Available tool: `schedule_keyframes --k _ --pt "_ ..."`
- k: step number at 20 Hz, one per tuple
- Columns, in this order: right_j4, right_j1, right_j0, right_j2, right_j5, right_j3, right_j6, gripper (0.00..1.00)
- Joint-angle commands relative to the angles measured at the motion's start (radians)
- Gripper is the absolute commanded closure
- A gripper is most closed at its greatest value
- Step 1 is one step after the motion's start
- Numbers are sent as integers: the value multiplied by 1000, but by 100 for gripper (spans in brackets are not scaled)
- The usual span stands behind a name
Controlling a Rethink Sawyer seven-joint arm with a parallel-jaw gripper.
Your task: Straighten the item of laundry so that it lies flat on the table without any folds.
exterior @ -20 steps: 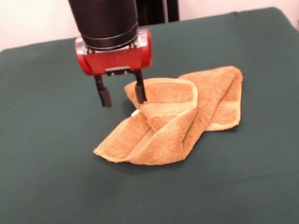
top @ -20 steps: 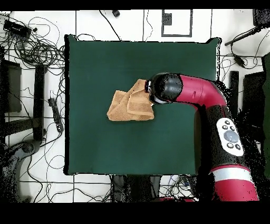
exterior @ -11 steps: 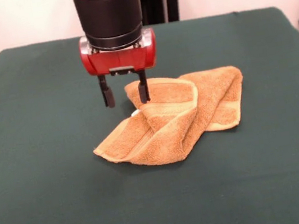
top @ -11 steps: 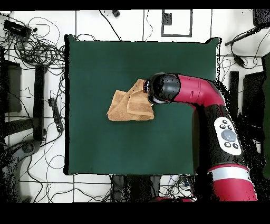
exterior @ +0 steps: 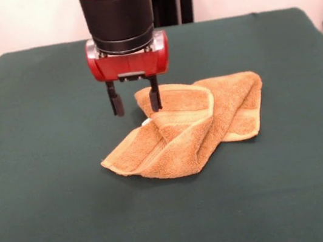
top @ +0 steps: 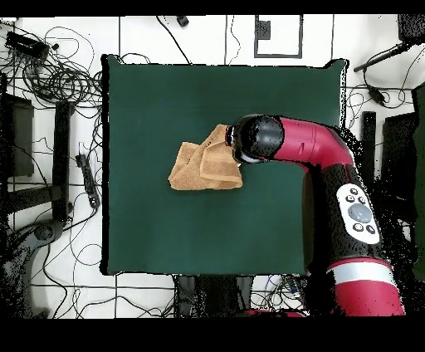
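Observation:
The item of laundry (exterior: 190, 125), a golden-tan terry towel, lies bunched and folded over itself near the middle of the dark green table (exterior: 55, 224). A folded flap rises at its back left corner, and a bit of white tag peeks out beside it. My gripper (exterior: 135, 103) hangs open just above that back left corner, one finger over the towel's edge and the other over bare cloth. Nothing is between the fingers. From overhead the towel (top: 203, 166) shows left of the arm's head, which hides the gripper and the towel's right edge.
Bare green cloth surrounds the towel on all sides of the table (top: 166, 91). Cables and stands (top: 58, 75) lie on the floor beyond the table's edges. The red arm (top: 315, 149) reaches in over the table's right side in the overhead view.
The gripper shifted slightly to the right in the front view a second ago and has held still since. The towel has not moved.

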State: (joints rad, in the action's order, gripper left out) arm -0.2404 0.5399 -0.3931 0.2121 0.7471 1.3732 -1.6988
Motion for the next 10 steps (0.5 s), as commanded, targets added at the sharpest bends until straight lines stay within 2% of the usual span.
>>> schedule_keyframes --k 1,10 --pt "16 -73 57 59 74 42 -43 0" --pt "16 -64 69 48 74 50 -53 0"
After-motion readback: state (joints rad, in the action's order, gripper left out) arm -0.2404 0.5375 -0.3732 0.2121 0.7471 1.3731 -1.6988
